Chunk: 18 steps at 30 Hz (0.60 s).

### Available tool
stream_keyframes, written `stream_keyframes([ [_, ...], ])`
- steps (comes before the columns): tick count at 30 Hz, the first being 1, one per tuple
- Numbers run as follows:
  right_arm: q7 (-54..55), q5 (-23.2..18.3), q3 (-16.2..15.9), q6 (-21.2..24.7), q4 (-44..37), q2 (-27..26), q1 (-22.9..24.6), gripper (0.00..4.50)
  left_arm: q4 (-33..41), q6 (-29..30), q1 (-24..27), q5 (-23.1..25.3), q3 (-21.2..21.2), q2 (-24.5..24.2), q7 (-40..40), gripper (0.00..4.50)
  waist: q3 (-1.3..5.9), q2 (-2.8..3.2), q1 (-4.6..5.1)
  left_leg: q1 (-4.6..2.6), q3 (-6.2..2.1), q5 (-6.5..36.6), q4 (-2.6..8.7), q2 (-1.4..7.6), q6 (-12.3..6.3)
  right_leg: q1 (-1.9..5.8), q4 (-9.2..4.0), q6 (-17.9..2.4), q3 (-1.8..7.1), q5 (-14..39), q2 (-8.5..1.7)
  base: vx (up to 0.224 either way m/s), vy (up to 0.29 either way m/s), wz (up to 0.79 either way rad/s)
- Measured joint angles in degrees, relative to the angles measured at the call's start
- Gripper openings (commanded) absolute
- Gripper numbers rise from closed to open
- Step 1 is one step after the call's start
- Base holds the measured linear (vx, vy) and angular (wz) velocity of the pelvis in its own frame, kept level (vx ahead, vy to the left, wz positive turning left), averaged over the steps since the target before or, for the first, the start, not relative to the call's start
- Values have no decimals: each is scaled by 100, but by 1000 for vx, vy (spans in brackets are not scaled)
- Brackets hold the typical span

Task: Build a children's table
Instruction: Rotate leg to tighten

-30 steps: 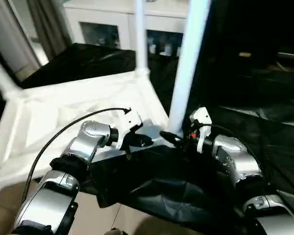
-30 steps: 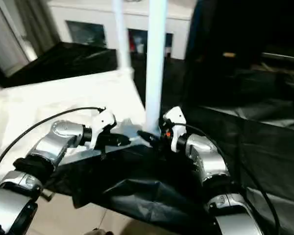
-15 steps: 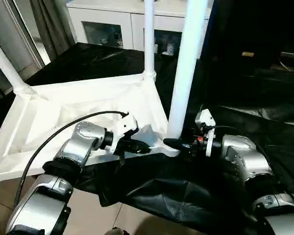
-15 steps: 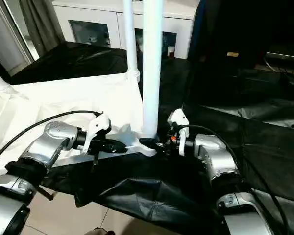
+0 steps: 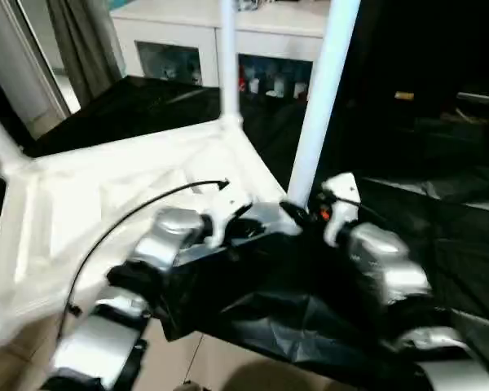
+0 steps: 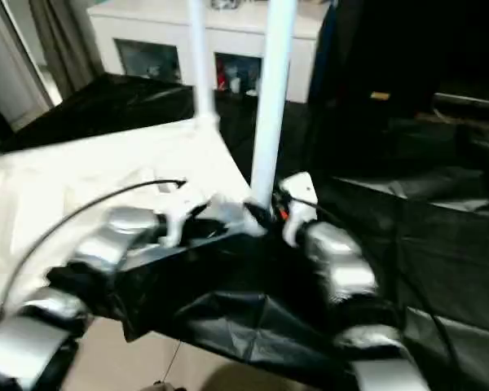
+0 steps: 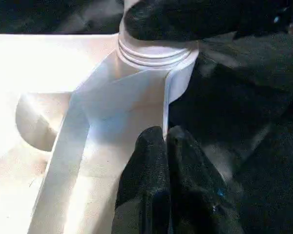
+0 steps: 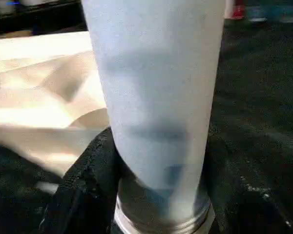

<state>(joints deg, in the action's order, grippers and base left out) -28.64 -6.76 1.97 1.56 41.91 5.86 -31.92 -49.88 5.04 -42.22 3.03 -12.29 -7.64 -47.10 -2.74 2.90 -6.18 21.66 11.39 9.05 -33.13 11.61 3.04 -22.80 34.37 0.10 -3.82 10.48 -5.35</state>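
White plastic, flipped underside-up on the black cloth [image 5: 310, 318]: found the children's table [image 5: 106, 195] lying there with legs poking skyward. Had the left gripper [image 7: 165, 141] pinched tight on the thin rim wall just beside the near corner socket [image 7: 156, 53], pinning the top down. Had the right gripper [image 5: 296, 213] wrapped round the leg [image 8: 156, 97] right above that socket, with fingers pressed on both sides. Looked like seating the leg home, tbh. Needed to keep that leg dead upright, grip low, push straight down along its length, and hold the rim firm to stop any skidding on the cloth. Also worth watching for a crooked start at the collar rings.
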Motion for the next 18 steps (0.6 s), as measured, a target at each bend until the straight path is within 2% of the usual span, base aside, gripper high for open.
stream_keyframes([
  [2,542,113,67,-71,176,-246,-154,208,-124,8,-70,67,33,77,215,0,-5,15,48,-25,-3,1,7,-2,1,14,-7,2,-1,1,0,0,0,0],
  [5,717,196,73,-223,292,-318,-201,208,-199,-13,-111,104,65,104,256,0,-9,29,85,-29,-11,1,39,-13,0,22,-53,3,-6,2,0,0,0,0],
  [6,703,196,74,-238,302,-318,-203,262,-206,-22,-111,104,65,102,235,0,-9,28,89,-30,-11,0,41,-16,0,23,-55,3,-3,2,0,0,0,0],
  [7,661,192,73,-241,307,-318,-207,275,-206,-24,-111,103,63,82,174,0,-9,28,100,-30,-11,0,41,-17,0,23,-55,2,-1,1,0,0,0,0],
  [10,386,137,68,-261,324,-313,-224,275,-202,-42,-111,92,60,-6,-18,0,-8,28,109,-29,-10,0,42,-18,0,22,-52,-5,3,-4,-1,0,0,0],
  [11,212,138,47,-286,330,-259,-224,319,-193,-49,-111,67,60,-60,-137,0,-8,28,112,-29,-10,0,42,-18,0,18,-49,-13,2,-11,-1,0,0,0],
  [15,-1029,37,-197,-281,245,187,-203,319,10,-130,-34,5,-11,-362,-804,0,-16,5,103,-19,-9,0,42,-11,0,-3,-26,-48,-4,-38,2,0,0,0],
  [18,-1797,13,-355,-282,128,480,-164,319,200,-164,39,-77,-78,-576,-1317,0,-14,6,33,10,-8,-1,43,8,-2,-29,-21,-39,-19,-29,11,0,0,0],
])
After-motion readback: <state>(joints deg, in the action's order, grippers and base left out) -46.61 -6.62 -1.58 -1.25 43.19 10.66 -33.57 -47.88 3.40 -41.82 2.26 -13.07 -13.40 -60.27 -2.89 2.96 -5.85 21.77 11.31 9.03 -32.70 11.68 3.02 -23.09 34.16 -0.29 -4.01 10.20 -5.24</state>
